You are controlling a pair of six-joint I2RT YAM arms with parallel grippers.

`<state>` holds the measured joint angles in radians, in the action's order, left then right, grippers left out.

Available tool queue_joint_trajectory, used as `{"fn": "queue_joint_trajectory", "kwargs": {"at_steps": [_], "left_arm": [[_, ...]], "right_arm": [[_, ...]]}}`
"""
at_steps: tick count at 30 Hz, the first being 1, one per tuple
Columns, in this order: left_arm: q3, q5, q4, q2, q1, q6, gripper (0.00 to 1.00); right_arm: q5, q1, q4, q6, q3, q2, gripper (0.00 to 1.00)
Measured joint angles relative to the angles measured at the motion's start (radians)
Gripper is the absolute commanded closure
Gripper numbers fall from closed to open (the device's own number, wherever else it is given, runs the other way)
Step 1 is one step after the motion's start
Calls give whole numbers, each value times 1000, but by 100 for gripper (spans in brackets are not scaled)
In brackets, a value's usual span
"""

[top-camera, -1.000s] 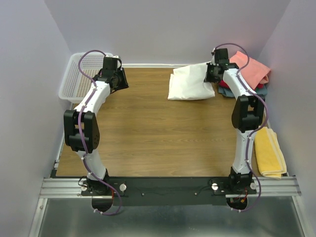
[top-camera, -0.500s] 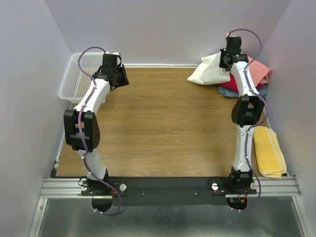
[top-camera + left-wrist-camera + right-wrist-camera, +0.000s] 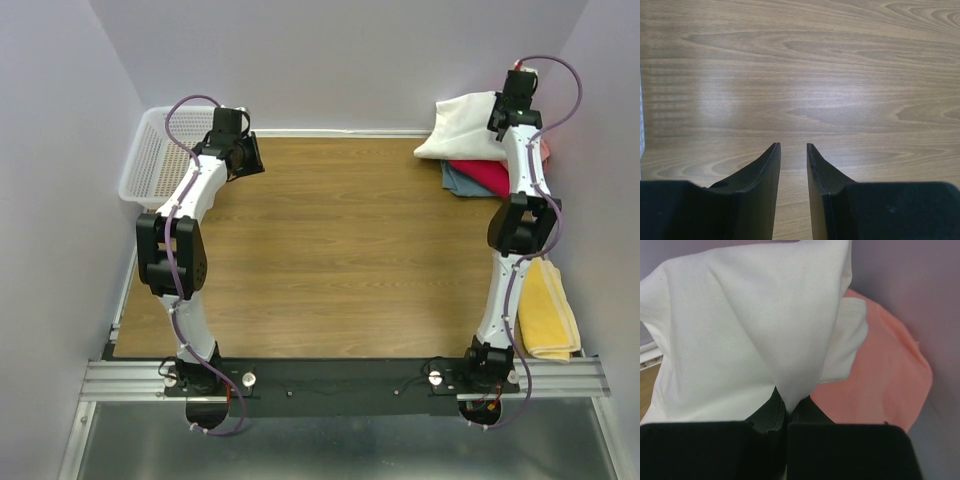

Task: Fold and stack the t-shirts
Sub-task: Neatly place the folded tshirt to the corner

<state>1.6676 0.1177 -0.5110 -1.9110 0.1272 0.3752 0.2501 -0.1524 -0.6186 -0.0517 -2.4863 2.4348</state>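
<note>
Your right gripper [image 3: 788,401] is clamped shut on a fold of the white t-shirt [image 3: 740,330], at the table's [image 3: 330,260] 1 o'clock corner. From the wrist view the cloth fans up and away from the pinched fingertips, and the salmon-pink t-shirt [image 3: 880,375] lies beneath it toward 3 o'clock. From above, the white shirt drapes bunched over the stack, covering its far part. The crimson t-shirt [image 3: 492,176] shows at the white shirt's 6 o'clock edge, with the grey-blue t-shirt [image 3: 458,181] peeking out under the crimson one at 9 o'clock. You cannot tell whether the white shirt's lower hem rests on the pile or hangs just above it. Your left gripper [image 3: 793,146] hovers over bare wood near the 11 o'clock corner, its jaws a narrow gap apart with nothing between them. The white mesh basket [image 3: 160,150] sits just beside it at the 10 o'clock edge. A folded yellow cloth [image 3: 550,318] lies at 4 o'clock along the right edge, well apart from the stack.
</note>
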Motion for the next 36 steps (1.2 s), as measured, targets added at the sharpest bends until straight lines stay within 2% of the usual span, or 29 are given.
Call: {"fn": "queue_joint_trajectory", "kwargs": {"at_steps": [18,20,21,22,24,25,28,36], "left_arm": [[10,0,-3,-12,19,14,64],[10,0,-3,-12,19,14,65],[10,0,-3,-12,19,14,65],[11,0,-4,-12,20,14,64],[20,0,-8,-16,23,14,64],[27,0,-7,-19,26,14,65],[32,0,-7,-21,32,14,65],[31,-1,-7,-21,41,14,65]], "right_arm": [[222,-70,124,-18,6,-40,99],[222,-89,139,-18,25,-40,91],[222,-95,146,-18,38,-40,79],[221,-100,153,-20,55,-40,55],[213,-105,157,-32,91,-40,40],[211,-106,159,-29,109,-40,26],[206,-109,154,-34,143,-40,21],[209,-108,151,-86,184,-82,21]]}}
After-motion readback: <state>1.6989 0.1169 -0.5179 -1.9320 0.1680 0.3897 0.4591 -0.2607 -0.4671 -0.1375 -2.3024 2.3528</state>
